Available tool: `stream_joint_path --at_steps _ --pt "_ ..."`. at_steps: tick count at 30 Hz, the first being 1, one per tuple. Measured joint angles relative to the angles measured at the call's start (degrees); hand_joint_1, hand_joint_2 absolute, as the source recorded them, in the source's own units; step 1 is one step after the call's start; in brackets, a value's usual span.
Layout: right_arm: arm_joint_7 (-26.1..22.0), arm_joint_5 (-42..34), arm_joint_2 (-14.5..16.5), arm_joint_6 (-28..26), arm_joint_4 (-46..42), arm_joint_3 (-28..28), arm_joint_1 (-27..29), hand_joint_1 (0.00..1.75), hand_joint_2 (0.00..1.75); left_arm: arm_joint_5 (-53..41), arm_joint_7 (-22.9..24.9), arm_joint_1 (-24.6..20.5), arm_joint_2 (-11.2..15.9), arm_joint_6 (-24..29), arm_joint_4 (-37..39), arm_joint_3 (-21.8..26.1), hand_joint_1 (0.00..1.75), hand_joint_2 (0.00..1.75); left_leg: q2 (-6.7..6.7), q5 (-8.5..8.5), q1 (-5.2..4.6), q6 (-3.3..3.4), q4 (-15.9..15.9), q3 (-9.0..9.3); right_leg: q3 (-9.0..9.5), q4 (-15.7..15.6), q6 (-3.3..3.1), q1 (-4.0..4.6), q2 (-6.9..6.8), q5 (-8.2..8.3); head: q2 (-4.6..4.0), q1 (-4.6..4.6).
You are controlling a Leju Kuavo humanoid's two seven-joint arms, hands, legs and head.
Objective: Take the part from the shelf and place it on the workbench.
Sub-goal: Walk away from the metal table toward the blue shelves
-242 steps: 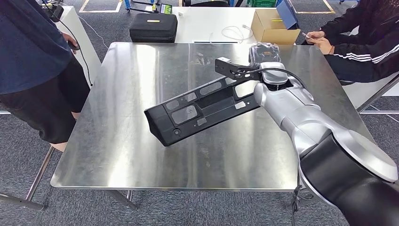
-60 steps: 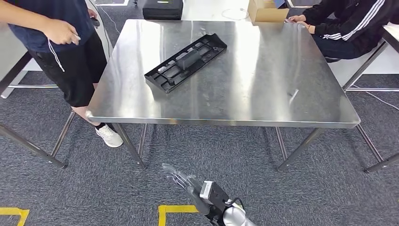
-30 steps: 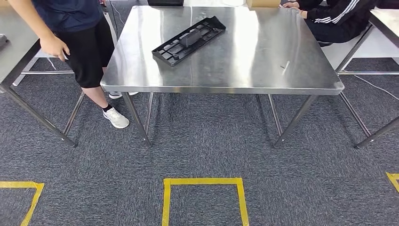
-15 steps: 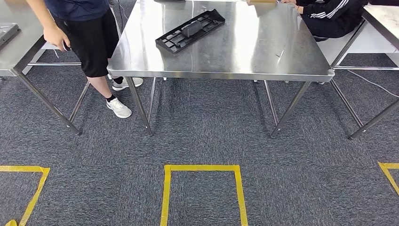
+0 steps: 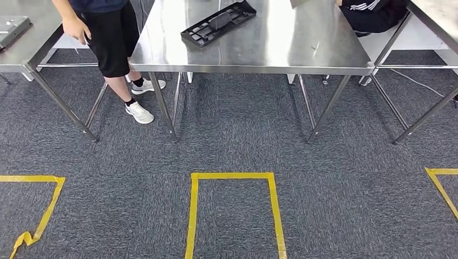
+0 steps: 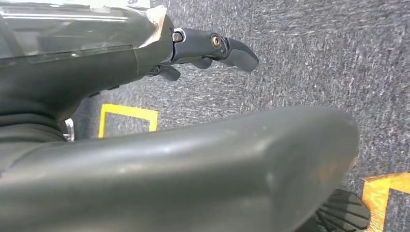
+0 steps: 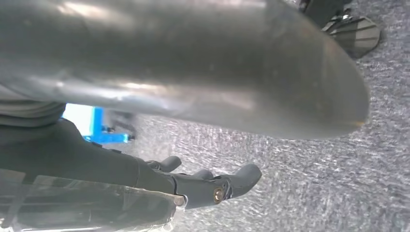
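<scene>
Down by the floor, the left hand (image 6: 212, 48) is hanging over grey carpet with its dark fingers (image 6: 239, 50) stretched out and a little apart, holding nothing; the thick thumb is blurring across much of that wrist view. Likewise the right hand (image 7: 208, 186) is hanging with its fingers (image 7: 246, 176) extended, slightly spread and empty, its thumb looming large and out of focus. Further out, in the head view, yellow tape (image 5: 233, 177) is marking outlines on the carpet. Beyond it the steel workbench (image 5: 270, 54) is standing on thin legs, and the part (image 5: 217, 22) is lying flat on its top, toward the far left area, set at a slant. It is showing as a long black plastic panel with a grid of cut-out openings and a raised block near its middle; its far end is reaching the picture's edge, and finer detail is too small to make out. A person (image 5: 105, 38) in dark shorts and white shoes is standing just beside the workbench, cut off above the waist. Another seated person's striped sleeve (image 5: 367, 6) is barely showing at the far right corner.
</scene>
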Motion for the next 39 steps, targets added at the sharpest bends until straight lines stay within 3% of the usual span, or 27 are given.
stream_joint_path --at_steps 2,3,5,6,7,8,9,10,12,14,15,17,18,19,22,23,24,25,27,29,30,31,33,35,37,38,39 --pt "-0.2 0.2 0.1 0.0 0.0 0.0 0.1 0.0 0.0 0.0 -0.1 0.1 0.0 0.0 0.0 0.0 0.0 0.0 -0.01 0.83 0.15 -0.66 -0.1 -0.44 -0.89 -0.3 -1.25 -0.16 -0.09 0.29 0.0 -0.07" --pt "-0.2 0.3 0.3 0.0 0.0 0.0 0.2 0.0 0.0 0.1 -0.1 0.1 0.1 0.0 0.0 0.0 0.0 0.0 -0.12 -0.32 0.29 -0.96 0.5 -0.73 -1.39 -0.2 -1.97 -0.33 -0.25 0.86 0.0 -0.13" --pt "-0.3 0.5 0.4 0.0 0.0 0.0 0.3 0.0 0.0 0.2 -0.1 0.2 0.1 0.0 0.0 0.0 0.0 0.0 -0.44 -6.24 0.53 -1.45 5.2 -1.96 -2.74 -0.2 -3.3 -0.6 -0.64 2.36 -0.01 -0.32" --pt "-0.4 0.7 0.5 0.0 0.0 0.0 0.2 0.0 0.0 0.2 -0.1 0.2 0.1 0.0 0.0 0.0 0.0 0.0 -0.54 -9.68 0.54 -1.63 9.1 -2.68 -3.64 -0.1 -3.68 -0.43 -0.77 3.16 -0.01 -0.38" --pt "-0.5 0.9 0.5 0.0 0.0 0.0 0.2 0.0 0.0 0.2 -0.1 0.2 0.2 0.0 0.0 0.0 0.0 0.0 -0.64 -12.03 0.55 -1.76 13.1 -3.22 -4.64 -0.1 -3.84 -0.29 -0.88 4.0 -0.01 -0.42" --pt "-0.6 1.2 0.5 0.0 0.0 0.0 0.2 0.0 0.0 0.2 -0.1 0.2 0.2 0.0 0.0 0.0 0.0 0.0 -0.71 -12.81 0.57 -1.84 16.2 -3.23 -5.71 0.0 -3.81 -0.16 -0.96 4.83 -0.01 -0.43" --pt "-0.7 1.4 0.6 0.1 0.0 0.1 0.2 0.0 0.0 0.2 -0.1 0.2 0.2 0.0 0.0 0.0 0.0 0.0 -0.71 -12.16 0.6 -1.85 17.7 -2.5 -6.71 0.2 -3.71 -0.06 -1.03 5.61 -0.01 -0.43" --pt "-0.7 1.6 0.6 0.1 0.0 0.1 0.2 0.0 0.0 0.2 -0.1 0.2 0.2 -0.1 0.0 0.0 0.0 0.0 -0.71 -10.69 0.65 -1.81 17.3 -0.86 -7.74 0.4 -3.56 -0.02 -1.08 6.34 -0.01 -0.44" --pt "-0.8 1.7 0.7 0.1 0.0 0.1 0.1 0.0 0.0 0.2 -0.1 0.1 0.2 -0.1 0.0 0.0 0.0 0.0 -0.77 -8.98 0.8 -1.73 11.0 5.32 -9.71 1.3 -3.03 0.05 -1.04 7.51 0.0 -0.48" --pt "-0.9 1.9 0.7 0.2 0.0 0.2 0.0 0.0 0.0 0.3 -0.2 -0.2 0.2 -0.1 0.0 0.0 0.0 0.0 -1.0 -10.58 0.76 -1.44 3.0 11.21 -11.39 2.4 -2.22 0.25 -1.0 8.42 0.01 -0.45" --pt "-1.0 2.1 0.6 0.2 0.0 0.3 -0.1 0.0 0.0 0.3 -0.3 -0.2 0.2 -0.1 0.0 0.0 0.0 0.0 -1.12 -11.47 0.6 -1.13 0.7 12.47 -11.94 2.7 -1.78 0.33 -1.02 8.93 0.01 -0.44" --pt "-1.2 2.5 0.6 0.2 0.1 0.4 -0.2 0.0 0.0 0.4 -0.4 -0.1 0.2 -0.1 0.0 0.0 0.0 0.0 -1.01 -11.38 0.32 -0.04 -0.3 11.88 -12.66 2.8 -1.04 0.23 -1.03 9.95 0.0 -0.44" --pt "-1.2 2.6 0.6 0.3 0.1 0.5 -0.1 0.0 0.0 0.4 -0.5 0.0 0.2 -0.2 0.0 0.0 0.0 0.0 -0.84 -10.73 0.28 0.57 -0.4 11.25 -13.11 3.3 -0.92 0.11 -0.93 9.54 0.0 -0.48" --pt "-1.3 2.8 0.7 0.4 0.1 0.5 0.0 0.0 0.0 0.5 -0.5 0.1 0.2 -0.2 0.0 0.0 0.0 0.0 -0.63 -9.98 0.29 1.17 -0.5 10.54 -13.89 4.7 -1.06 0.02 -0.81 8.08 0.0 -0.37" --pt "-1.4 3.2 1.0 0.5 0.2 0.9 0.0 0.0 0.0 0.5 -0.8 0.1 0.2 -0.4 0.0 0.0 0.0 0.0 -0.29 -7.49 0.23 1.85 -0.6 7.55 -16.88 14.6 -1.95 -0.07 -0.51 0.32 0.0 0.02" --pt "-1.4 3.3 1.0 0.4 0.2 1.0 0.0 0.0 0.0 0.5 -0.9 0.1 0.1 -0.5 0.0 0.0 0.0 0.0 -0.28 -6.74 0.2 1.77 -0.5 6.48 -17.14 17.8 -1.78 -0.07 -0.46 -1.01 0.01 0.02" --pt "-1.4 3.4 1.0 0.4 0.2 1.1 0.0 0.0 0.0 0.5 -1.1 0.2 0.1 -0.6 0.0 0.0 0.0 0.0 -0.31 -6.0 0.18 1.66 -0.5 5.41 -16.63 19.6 -1.27 -0.06 -0.41 -0.93 0.01 0.03" --pt "-1.5 3.4 1.0 0.3 0.2 1.2 0.0 0.0 0.0 0.4 -1.4 0.2 0.1 -0.7 0.0 0.0 0.0 0.0 -0.45 -5.26 0.18 1.46 -0.5 4.5 -15.22 19.5 -0.61 -0.06 -0.33 0.19 0.01 0.04" --pt "-1.7 3.6 1.0 -0.1 0.2 1.5 0.0 0.0 0.0 0.2 -2.3 0.2 0.0 -0.6 0.0 0.0 0.0 0.0 -0.86 -3.77 0.21 0.97 -0.4 2.99 -9.7 14.0 0.05 -0.05 0.56 2.44 0.01 0.05" --pt "-1.8 3.8 0.9 -0.5 0.2 1.7 0.0 0.0 0.0 0.0 -2.9 0.1 -0.1 -0.4 0.0 0.0 0.0 0.0 -1.36 -2.43 -0.04 0.39 -0.3 1.98 -2.93 4.8 -0.8 0.17 2.22 1.43 0.01 0.05" --pt "-1.9 3.9 0.9 -0.6 0.2 1.7 0.0 0.0 0.0 -0.1 -3.0 0.0 -0.2 -0.4 0.0 -0.1 0.0 0.0 -1.64 -1.75 -0.18 0.1 -0.2 1.6 -0.91 1.6 -1.34 0.32 2.75 0.38 0.01 -0.02" --pt "-1.9 4.0 1.0 -0.6 0.2 1.8 0.0 0.0 0.0 -0.2 -3.0 0.0 -0.2 -0.3 0.0 -0.1 0.0 0.0 -2.02 -1.14 -0.33 -0.23 -0.2 1.28 -0.03 -0.2 -1.76 0.46 2.68 -0.26 0.01 -0.04" --pt "-1.9 4.1 1.1 -0.6 0.2 1.9 0.1 0.0 0.0 -0.3 -3.0 0.1 -0.2 -0.1 0.0 -0.1 0.0 0.0 -2.53 -0.77 -0.12 -0.79 0.1 0.67 -0.51 -0.4 -2.61 0.07 1.67 -0.13 0.01 -0.18" --pt "-1.9 4.2 1.3 -0.6 0.2 1.9 0.2 0.0 0.0 -0.3 -3.0 0.4 -0.2 0.0 0.0 -0.1 0.0 0.0 -2.19 -4.08 0.13 -1.28 3.5 -0.68 -1.01 -0.5 -3.71 -0.23 0.41 0.63 0.01 -0.28" --pt "-1.9 4.2 1.3 -0.6 0.2 1.9 0.3 0.0 0.0 -0.4 -3.0 0.5 -0.2 0.0 0.0 -0.1 0.0 0.0 -1.54 -9.23 0.22 -1.75 10.9 -3.07 -1.71 -0.4 -4.29 0.08 -0.9 1.24 0.0 -0.36" --pt "-1.9 4.2 1.3 -0.6 0.2 1.9 0.3 0.0 0.0 -0.4 -3.0 0.5 -0.2 0.0 0.0 -0.1 0.0 0.0 -1.36 -10.67 0.29 -1.95 14.3 -3.93 -2.07 -0.3 -4.35 0.2 -1.54 1.5 0.0 -0.36" --pt "-1.9 4.2 1.3 -0.6 0.2 1.9 0.3 0.0 0.0 -0.4 -3.0 0.6 -0.2 0.0 0.0 -0.1 0.0 0.0 -1.19 -11.01 0.35 -2.06 16.1 -3.96 -2.36 -0.3 -4.34 0.29 -2.15 1.68 0.0 -0.36"
